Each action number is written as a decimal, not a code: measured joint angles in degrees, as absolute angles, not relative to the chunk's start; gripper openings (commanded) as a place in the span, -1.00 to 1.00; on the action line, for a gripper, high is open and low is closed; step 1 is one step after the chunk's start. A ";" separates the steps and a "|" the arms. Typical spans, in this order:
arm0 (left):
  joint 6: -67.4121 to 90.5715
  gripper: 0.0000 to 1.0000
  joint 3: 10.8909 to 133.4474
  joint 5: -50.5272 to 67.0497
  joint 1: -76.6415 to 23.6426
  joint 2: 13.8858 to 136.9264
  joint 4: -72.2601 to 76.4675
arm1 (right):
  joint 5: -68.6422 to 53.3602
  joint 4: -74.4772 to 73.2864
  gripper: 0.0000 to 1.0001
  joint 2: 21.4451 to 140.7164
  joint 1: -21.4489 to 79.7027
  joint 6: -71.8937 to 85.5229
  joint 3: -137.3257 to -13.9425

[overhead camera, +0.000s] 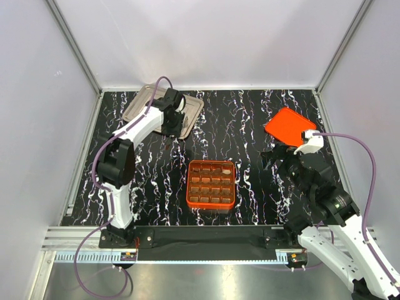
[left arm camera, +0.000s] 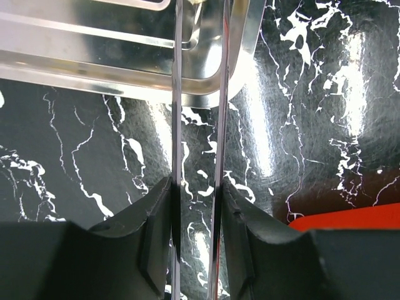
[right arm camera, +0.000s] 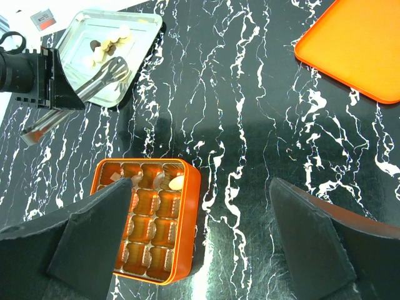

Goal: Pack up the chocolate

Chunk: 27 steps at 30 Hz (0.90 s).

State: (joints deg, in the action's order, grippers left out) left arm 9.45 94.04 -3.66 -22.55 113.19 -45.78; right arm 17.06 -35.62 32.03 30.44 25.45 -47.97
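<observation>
Chocolate [right arm camera: 107,45] lies mostly in the metal tray [right arm camera: 142,34] at upper left, with one cream piece [right arm camera: 177,182] in the orange box [right arm camera: 191,206]. Left gripper [left arm camera: 197,187] pinches tongs [right arm camera: 109,72]; right gripper [right arm camera: 200,187] gapes wide. Writing on the card [right arm camera: 45,19] beside the tray is too blurred to read.

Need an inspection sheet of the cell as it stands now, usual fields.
surface: black marbled table, no spills seen.
job's things: chocolates, cream and dark, in the metal tray; orange box open, one cream piece in a far-row cell, most cells look empty; lid lying apart, far right.
clutter: a card beside the tray.
hands: left hand shut on tongs, tips in the tray; right hand open, empty, right of the box.
cables: purple cable on each arm, off the work area.
surroundings: plain walls; metal rail at the near edge.
</observation>
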 measured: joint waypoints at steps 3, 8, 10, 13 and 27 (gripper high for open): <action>9.50 -0.29 94.41 -3.92 -22.55 112.66 -46.85 | 17.06 -35.64 0.99 32.01 30.44 25.45 -47.97; 9.80 -0.29 95.68 -4.84 -22.55 111.61 -48.58 | 17.08 -35.64 1.00 31.88 30.44 25.45 -47.97; 10.07 -0.28 96.25 -5.15 -22.55 111.13 -49.04 | 17.08 -35.64 0.99 31.86 30.44 25.45 -47.97; 10.44 -0.28 97.14 -5.30 -22.55 110.30 -50.48 | 17.08 -35.66 0.99 31.77 30.44 25.45 -47.97; 12.36 -0.28 90.06 -4.29 -30.30 87.22 -56.29 | 17.93 -36.91 0.99 30.37 30.44 25.45 -48.05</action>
